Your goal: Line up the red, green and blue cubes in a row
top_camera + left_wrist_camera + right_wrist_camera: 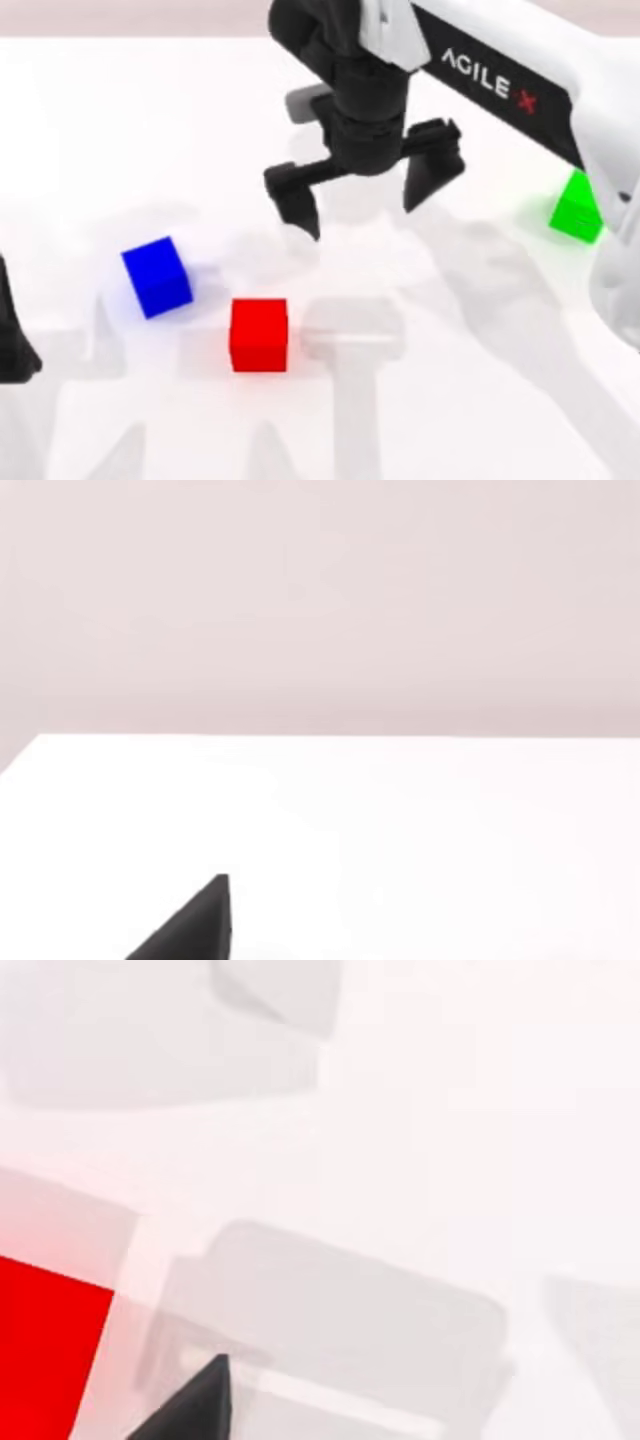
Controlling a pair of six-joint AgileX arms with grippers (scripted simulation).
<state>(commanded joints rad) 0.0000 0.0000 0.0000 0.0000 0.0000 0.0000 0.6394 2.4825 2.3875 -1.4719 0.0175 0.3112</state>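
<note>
Above the desk (480, 420) centre, my right pincer (362, 195) is hovering open and empty; red cube (259, 335) and blue cube (157, 277) are sitting near each other, green cube (577, 211) well apart, still unaligned; left arm parked at left edge.

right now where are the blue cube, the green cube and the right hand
blue cube (157, 277), top view, where its top meets its front
green cube (577, 215), top view, middle of its visible face
right hand (362, 193), top view, midway between its open fingertips

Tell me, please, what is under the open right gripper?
Under the right gripper lies only bare white table with grey shadows; its open fingers hold nothing. The red cube sits beside that spot, not below. The gripper covers part of the table.
</note>
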